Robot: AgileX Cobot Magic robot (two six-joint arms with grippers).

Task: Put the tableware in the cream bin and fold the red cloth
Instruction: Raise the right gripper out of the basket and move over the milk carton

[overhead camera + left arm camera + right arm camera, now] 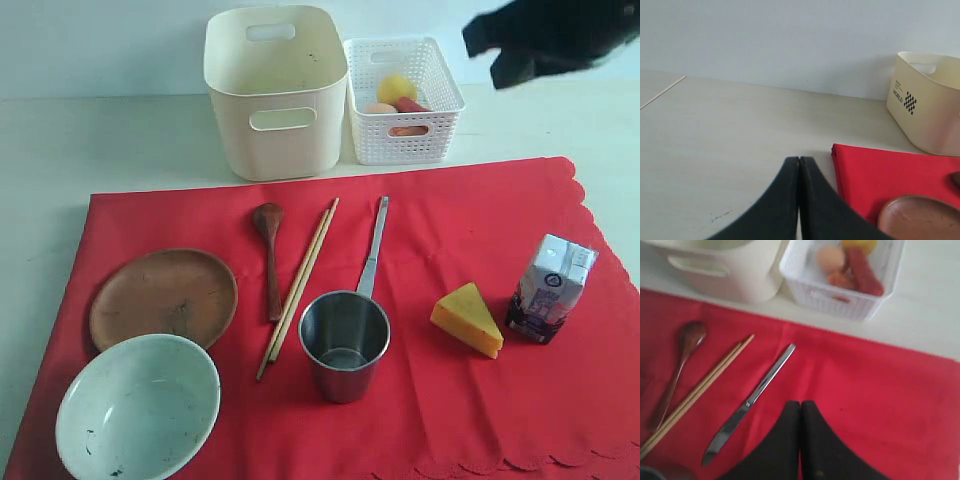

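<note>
The red cloth [440,240] lies spread flat on the table. On it rest a brown wooden plate [163,297], a pale speckled bowl [138,408], a dark wooden spoon [270,255], light chopsticks [298,288], a steel cup [344,345] and a metal knife. Behind the cloth stands the cream bin [275,90]. My right gripper [800,404] is shut and empty, hovering over bare cloth beside the knife. My left gripper [799,160] is shut and empty above bare table, off the cloth's corner [880,175] near the plate [920,220].
A white lattice basket [403,100] holding a lemon, an egg and a sausage stands right of the bin. A cheese wedge [467,318] and a milk carton [550,288] sit on the cloth's right part. The dark right arm [550,35] hangs at the back right.
</note>
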